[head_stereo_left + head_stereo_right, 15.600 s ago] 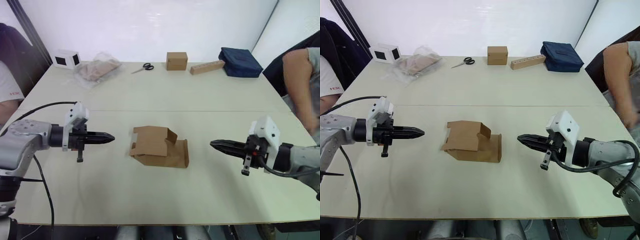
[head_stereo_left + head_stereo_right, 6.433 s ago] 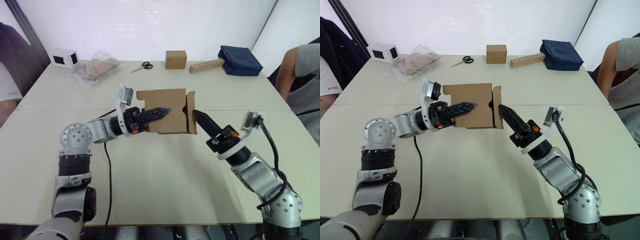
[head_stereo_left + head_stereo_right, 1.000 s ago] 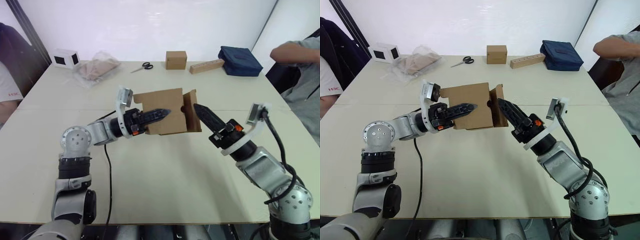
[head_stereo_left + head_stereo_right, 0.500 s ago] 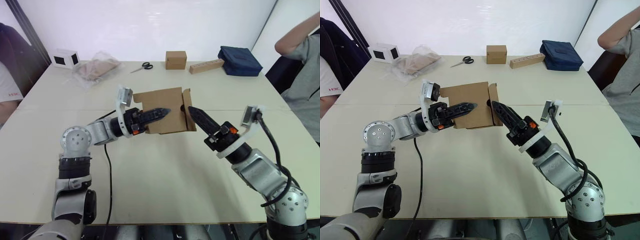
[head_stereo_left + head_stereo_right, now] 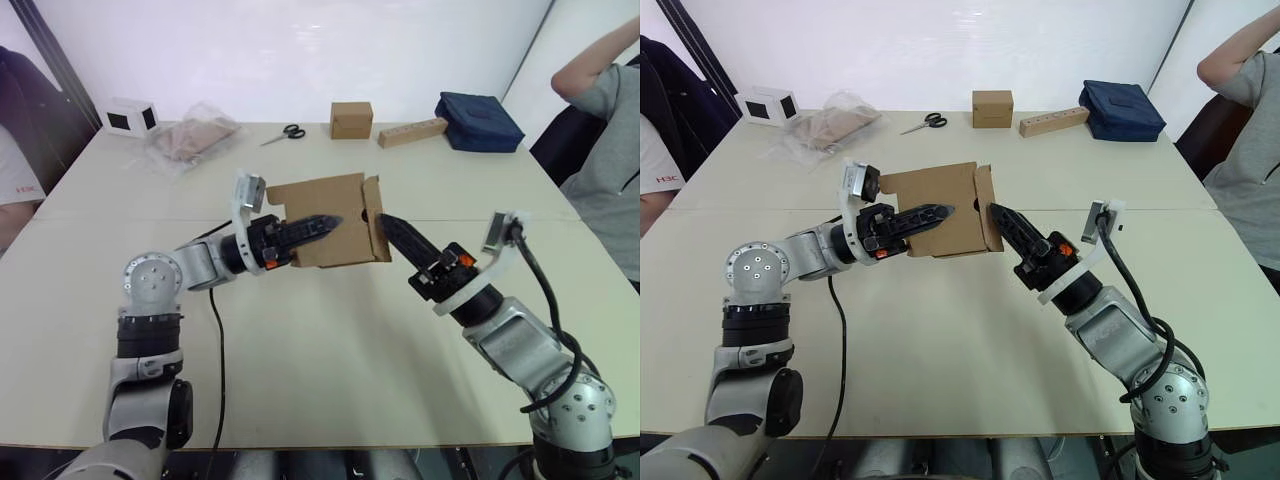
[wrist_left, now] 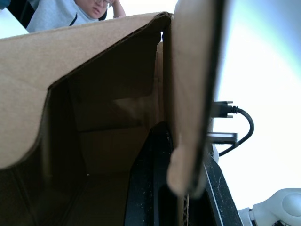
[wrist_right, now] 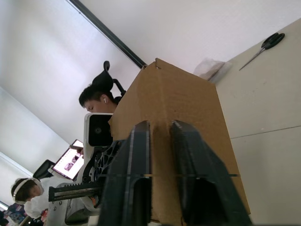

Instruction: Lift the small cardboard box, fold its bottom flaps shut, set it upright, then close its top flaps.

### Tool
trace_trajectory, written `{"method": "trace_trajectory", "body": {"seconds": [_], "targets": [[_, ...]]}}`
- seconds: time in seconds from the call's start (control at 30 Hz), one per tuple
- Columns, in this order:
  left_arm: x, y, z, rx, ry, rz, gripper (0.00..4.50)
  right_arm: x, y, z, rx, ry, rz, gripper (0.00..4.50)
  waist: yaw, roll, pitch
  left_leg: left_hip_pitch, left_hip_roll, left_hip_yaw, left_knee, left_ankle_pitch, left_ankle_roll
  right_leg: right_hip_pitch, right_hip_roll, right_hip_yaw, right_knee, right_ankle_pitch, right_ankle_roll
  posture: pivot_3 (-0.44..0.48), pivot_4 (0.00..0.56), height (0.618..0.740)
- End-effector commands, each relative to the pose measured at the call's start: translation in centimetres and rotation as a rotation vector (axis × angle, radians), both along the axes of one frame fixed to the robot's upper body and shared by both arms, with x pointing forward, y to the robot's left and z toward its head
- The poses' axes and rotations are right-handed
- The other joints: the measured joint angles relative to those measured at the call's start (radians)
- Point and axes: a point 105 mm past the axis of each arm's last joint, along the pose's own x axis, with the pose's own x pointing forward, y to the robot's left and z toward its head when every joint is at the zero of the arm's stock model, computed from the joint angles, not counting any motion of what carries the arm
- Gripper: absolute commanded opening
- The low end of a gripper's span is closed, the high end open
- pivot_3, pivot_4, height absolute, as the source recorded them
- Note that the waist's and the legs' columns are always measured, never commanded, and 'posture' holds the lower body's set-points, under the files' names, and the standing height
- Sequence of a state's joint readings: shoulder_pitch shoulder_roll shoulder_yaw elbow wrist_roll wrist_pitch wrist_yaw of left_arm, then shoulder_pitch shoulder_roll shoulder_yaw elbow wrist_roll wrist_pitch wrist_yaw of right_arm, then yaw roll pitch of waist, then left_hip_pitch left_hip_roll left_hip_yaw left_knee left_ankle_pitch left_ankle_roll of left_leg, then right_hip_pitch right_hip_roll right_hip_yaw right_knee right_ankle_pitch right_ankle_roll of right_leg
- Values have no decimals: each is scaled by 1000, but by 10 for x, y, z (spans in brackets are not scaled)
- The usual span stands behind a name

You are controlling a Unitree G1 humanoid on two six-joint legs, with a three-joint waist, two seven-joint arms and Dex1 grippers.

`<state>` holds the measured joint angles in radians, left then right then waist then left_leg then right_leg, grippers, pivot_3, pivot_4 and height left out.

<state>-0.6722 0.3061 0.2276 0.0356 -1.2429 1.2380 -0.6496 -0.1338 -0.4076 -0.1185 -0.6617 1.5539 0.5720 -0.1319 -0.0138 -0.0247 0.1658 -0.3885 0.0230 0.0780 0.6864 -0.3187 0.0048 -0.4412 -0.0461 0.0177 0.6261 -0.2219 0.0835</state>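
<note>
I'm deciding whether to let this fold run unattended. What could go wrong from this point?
The small cardboard box hangs above the table, pinched on one wall by the left gripper; that single hold may let it twist or slip. The right gripper, fingers open, presses the end flap; pushing harder could swing the box instead of folding it. In the left wrist view the wall's edge looks straight, but the grip may crease it.
</note>
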Motion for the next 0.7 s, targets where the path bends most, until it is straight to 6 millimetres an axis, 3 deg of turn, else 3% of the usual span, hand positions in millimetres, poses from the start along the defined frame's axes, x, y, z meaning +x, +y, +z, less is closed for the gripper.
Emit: {"method": "trace_trajectory", "body": {"seconds": [0.03, 0.47, 0.57, 0.7], "targets": [[-6, 2, 11, -26, -47, -12, 0, -3, 0, 8, 11, -37, 6, 845, 0, 0, 0, 0, 0, 0, 0, 0, 0, 0, 0, 0, 0, 0, 0, 0, 150, 740], [-6, 2, 10, -27, -46, -14, 0, 3, -5, 2, -64, -46, -53, 845, 0, 0, 0, 0, 0, 0, 0, 0, 0, 0, 0, 0, 0, 0, 0, 0, 150, 740], [-6, 2, 9, -26, -45, -12, 0, 4, -5, 1, -65, -43, -57, 78, 0, 0, 0, 0, 0, 0, 0, 0, 0, 0, 0, 0, 0, 0, 0, 0, 150, 740], [-6, 2, 9, -23, -45, -9, 0, 4, -4, 2, -66, -43, -56, 78, 0, 0, 0, 0, 0, 0, 0, 0, 0, 0, 0, 0, 0, 0, 0, 0, 150, 740]]}}
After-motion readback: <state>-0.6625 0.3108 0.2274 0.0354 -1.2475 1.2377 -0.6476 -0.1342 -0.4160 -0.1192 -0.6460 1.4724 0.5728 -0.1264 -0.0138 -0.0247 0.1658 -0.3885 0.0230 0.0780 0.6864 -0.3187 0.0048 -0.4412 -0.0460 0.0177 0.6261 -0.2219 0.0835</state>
